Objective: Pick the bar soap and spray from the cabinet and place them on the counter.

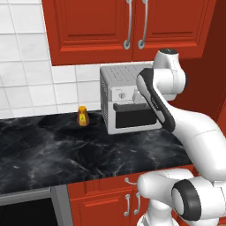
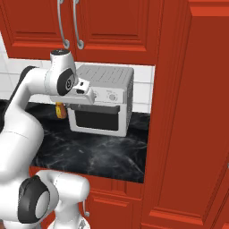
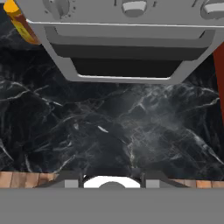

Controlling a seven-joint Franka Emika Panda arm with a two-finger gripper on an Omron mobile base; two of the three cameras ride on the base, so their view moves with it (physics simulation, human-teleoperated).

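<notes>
Nearest is the wide black marble-look tabletop with thin white veins, and no soap or spray sits on it. The claw hangs over it at the bottom of the hand view, with nothing between its tips, but I cannot tell if it is open or closed. Farther back stand a silver toaster oven and a small orange bottle. Highest and farthest, the red wooden wall cabinet with long curved silver handles is closed. The soap and spray are probably hidden inside, so the whole job seems left to do.
</notes>
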